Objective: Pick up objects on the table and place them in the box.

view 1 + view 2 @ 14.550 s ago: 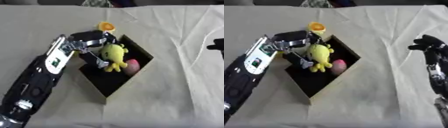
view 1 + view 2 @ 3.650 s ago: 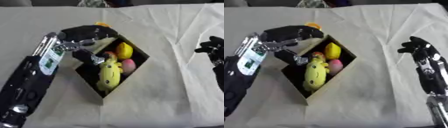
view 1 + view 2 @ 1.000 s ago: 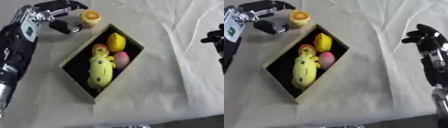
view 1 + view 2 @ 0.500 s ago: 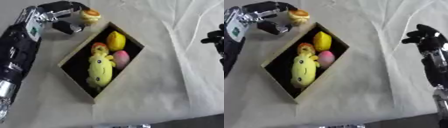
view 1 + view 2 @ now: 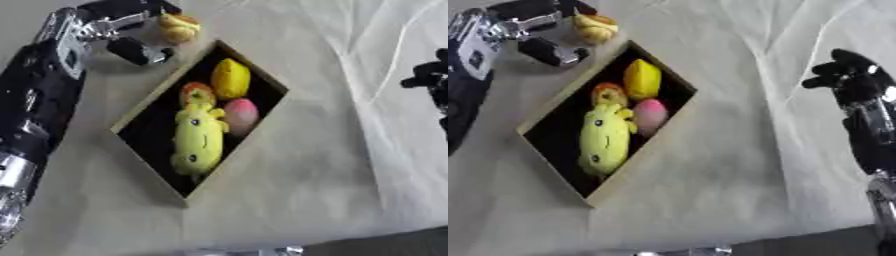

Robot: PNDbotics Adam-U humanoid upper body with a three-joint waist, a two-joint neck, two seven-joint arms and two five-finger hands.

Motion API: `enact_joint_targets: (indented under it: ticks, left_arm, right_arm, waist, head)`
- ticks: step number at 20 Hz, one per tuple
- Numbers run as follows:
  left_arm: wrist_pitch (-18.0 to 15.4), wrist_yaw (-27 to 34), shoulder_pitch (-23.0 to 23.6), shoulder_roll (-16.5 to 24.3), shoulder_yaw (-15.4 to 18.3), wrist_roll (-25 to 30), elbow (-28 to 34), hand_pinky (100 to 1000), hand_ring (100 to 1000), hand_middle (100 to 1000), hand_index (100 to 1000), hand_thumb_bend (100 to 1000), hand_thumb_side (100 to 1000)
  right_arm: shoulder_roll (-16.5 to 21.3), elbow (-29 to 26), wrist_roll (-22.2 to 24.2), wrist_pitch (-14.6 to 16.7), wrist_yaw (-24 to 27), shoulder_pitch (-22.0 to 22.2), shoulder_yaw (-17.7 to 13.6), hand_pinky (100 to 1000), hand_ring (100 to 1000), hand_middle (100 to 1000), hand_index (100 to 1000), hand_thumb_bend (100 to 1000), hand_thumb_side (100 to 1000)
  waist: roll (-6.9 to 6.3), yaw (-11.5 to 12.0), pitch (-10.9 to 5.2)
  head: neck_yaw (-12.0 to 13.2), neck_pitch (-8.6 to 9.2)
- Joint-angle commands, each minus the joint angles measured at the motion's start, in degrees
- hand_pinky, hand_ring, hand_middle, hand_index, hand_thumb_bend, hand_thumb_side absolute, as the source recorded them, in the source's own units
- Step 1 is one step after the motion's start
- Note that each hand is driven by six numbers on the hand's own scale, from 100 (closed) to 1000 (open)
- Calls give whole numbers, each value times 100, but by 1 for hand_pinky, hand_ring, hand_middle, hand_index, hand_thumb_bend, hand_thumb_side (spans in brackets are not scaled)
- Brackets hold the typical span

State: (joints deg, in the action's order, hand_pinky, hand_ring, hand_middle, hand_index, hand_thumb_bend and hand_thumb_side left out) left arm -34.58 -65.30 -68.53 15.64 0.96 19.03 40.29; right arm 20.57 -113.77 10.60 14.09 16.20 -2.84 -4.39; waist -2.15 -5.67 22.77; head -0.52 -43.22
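Observation:
A tan box (image 5: pixel 164 86) with a dark inside lies askew on the cloth. In it are a yellow plush toy (image 5: pixel 197 142), a yellow lemon-shaped thing (image 5: pixel 230 79), a pink round thing (image 5: pixel 241 111) and a small orange-red thing (image 5: pixel 197 93). Just outside the box's far corner sits a yellow-orange object (image 5: pixel 178 27). My left hand (image 5: pixel 131 10) reaches in from the upper left, its fingers arched beside and over that object and its thumb (image 5: pixel 137 51) held apart below; nothing is gripped. My right hand (image 5: pixel 846 75) hovers idle at the right edge, fingers relaxed.
A wrinkled beige cloth (image 5: pixel 332 165) covers the table, with folds running down the right side. The table's dark front edge (image 5: pixel 815 245) shows at the bottom right. My black left forearm (image 5: pixel 35 110) lies along the left side of the box.
The plush that my left hand held over the box now lies inside, with the lemon-shaped thing beside it. My left hand has left the box and moved to the yellow-orange object. The view has shifted.

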Motion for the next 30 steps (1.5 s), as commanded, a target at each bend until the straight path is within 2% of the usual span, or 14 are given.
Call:
enact_joint_targets:
  ticks: [1,4,7,12,18,20,25,30]
  left_arm:
    - [103,-258,-144,97,57,-232,-12,990,994,872,983,220,431]
    - [153,-437,-153,85,79,-419,-99,966,976,854,968,186,383]
    - [208,-488,-152,73,111,-548,-166,922,937,807,921,100,252]
    - [339,-337,-158,57,138,-608,-248,889,896,749,864,100,246]
    - [342,-208,-136,46,116,-724,-216,812,798,610,755,100,127]
    - [317,-144,-132,37,119,-839,-171,753,743,557,709,100,115]
    - [301,-46,-99,35,41,-1205,-58,733,718,538,691,100,105]
    - [117,65,-62,24,-101,-1254,33,734,720,546,698,100,134]
  right_arm:
    - [15,-82,6,-34,-81,-44,-2,1000,694,698,863,100,704]
    - [-22,-82,14,-89,-117,-73,14,1000,694,698,863,100,710]
    - [-48,-82,26,-128,-147,-97,29,1000,694,698,863,100,714]
    - [-103,-82,23,-190,-229,-96,45,1000,694,698,864,100,720]
    - [-125,-82,14,-227,-264,-75,49,1000,695,697,864,100,722]
    - [-125,-82,8,-235,-262,-62,46,1000,695,697,864,100,720]
    - [-89,-82,-2,-171,-195,17,31,1000,696,697,864,100,710]
    - [-36,-82,0,-106,-83,146,11,1000,696,697,864,100,700]
  waist:
    - [-65,-28,3]
    - [-75,-42,43]
    - [-78,-59,71]
    - [-87,-81,83]
    - [-92,-88,63]
    - [-87,-82,42]
    - [-43,-42,-56]
    - [16,25,-220]
  head:
    - [54,108]
    - [82,140]
    - [102,161]
    - [128,175]
    - [100,116]
    - [98,82]
    - [83,-9]
    - [36,-86]
